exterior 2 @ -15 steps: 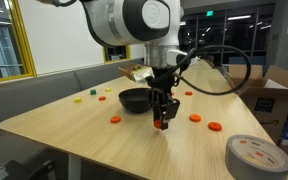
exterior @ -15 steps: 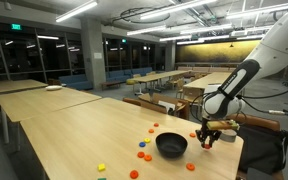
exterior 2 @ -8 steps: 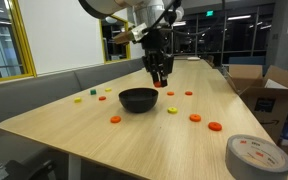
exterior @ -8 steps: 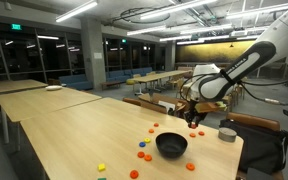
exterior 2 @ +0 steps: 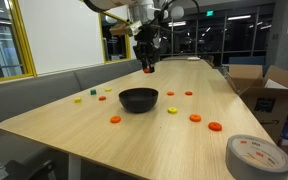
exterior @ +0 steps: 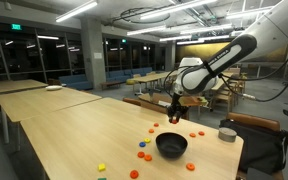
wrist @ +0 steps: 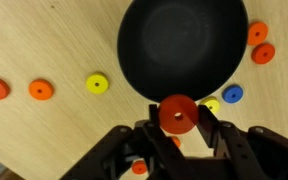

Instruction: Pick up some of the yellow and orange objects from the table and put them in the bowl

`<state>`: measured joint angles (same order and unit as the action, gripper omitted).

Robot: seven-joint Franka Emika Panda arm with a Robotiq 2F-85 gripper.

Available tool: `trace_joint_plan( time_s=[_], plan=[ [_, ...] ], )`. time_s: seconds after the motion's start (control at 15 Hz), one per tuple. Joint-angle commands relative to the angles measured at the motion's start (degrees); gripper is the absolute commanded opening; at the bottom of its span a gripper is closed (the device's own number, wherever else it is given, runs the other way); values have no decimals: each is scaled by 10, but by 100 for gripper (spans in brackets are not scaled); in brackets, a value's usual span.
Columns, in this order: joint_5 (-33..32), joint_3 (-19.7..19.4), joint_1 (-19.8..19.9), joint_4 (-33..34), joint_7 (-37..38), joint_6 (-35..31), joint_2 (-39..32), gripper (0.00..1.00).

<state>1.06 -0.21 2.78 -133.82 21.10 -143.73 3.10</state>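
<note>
We see the hand (wrist: 178, 128) pinching an orange piece (wrist: 178, 113) over the bowl's (wrist: 184, 45) six o'clock rim; a yellow piece (wrist: 97, 83) lies on the table (wrist: 44, 40) at nine.

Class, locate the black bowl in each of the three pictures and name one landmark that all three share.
Exterior view: the bowl sits low, right of centre, near the end of the table.
Exterior view: the bowl sits at the centre.
Wrist view: the bowl fills the top, right of centre.
Shared landmark: the gripper above it, holding an orange piece.
</note>
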Motion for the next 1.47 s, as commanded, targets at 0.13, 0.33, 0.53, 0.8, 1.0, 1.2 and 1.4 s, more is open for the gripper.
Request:
trace_joint_plan(
  time_s=[0.13, 0.33, 0.53, 0.8, 1.0, 1.2, 1.4],
  plan=[
    [150, 2, -16, 57, -130, 10, -82, 18],
    [189, 5, -11, 72, -172, 39, -106, 18],
    [192, 4, -10, 80, -183, 65, -118, 18],
    [167, 1, -16, 78, -153, 94, -114, 72],
    [141, 3, -27, 55, -129, 96, -89, 86],
    [82, 6, -46, 25, -84, 92, -54, 100],
    [1, 17, -69, -29, -9, 85, -5, 100]
  ],
)
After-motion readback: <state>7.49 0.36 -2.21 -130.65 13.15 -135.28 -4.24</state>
